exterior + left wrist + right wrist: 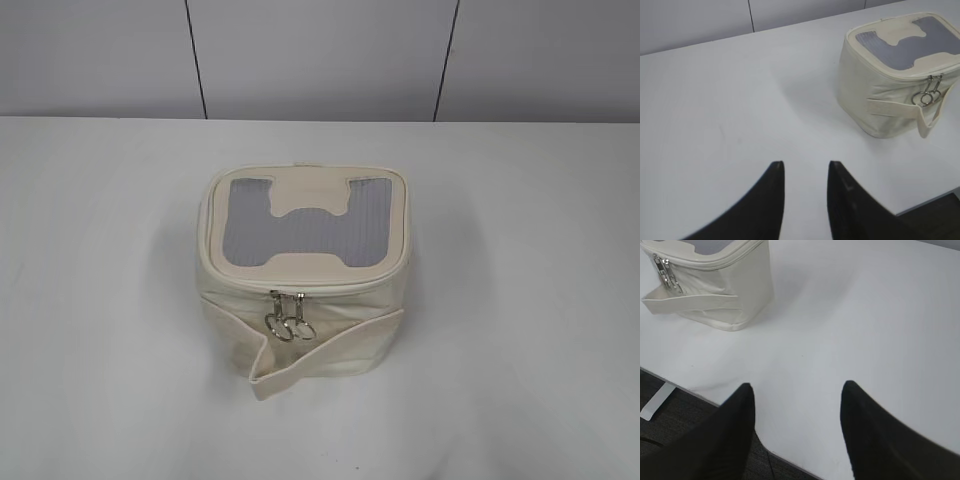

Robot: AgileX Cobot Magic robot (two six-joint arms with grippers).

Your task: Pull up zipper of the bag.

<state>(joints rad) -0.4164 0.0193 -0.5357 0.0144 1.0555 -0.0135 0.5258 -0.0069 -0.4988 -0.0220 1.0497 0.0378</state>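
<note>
The cream-white boxy bag stands in the middle of the table, its cream top with the grey mesh H patch facing up. The zipper runs round the lid rim, and its two silver sliders with ring pulls hang side by side at the front. The bag also shows in the left wrist view with the zipper pulls, and in the right wrist view with the zipper pulls. My left gripper is open and empty, well short of the bag. My right gripper is open and empty at the table's front edge. Neither gripper shows in the exterior view.
The white table carries only the bag. A loose cream strap stands out from the bag's front. The table's front edge and dark floor show below the right gripper. A grey panelled wall stands behind.
</note>
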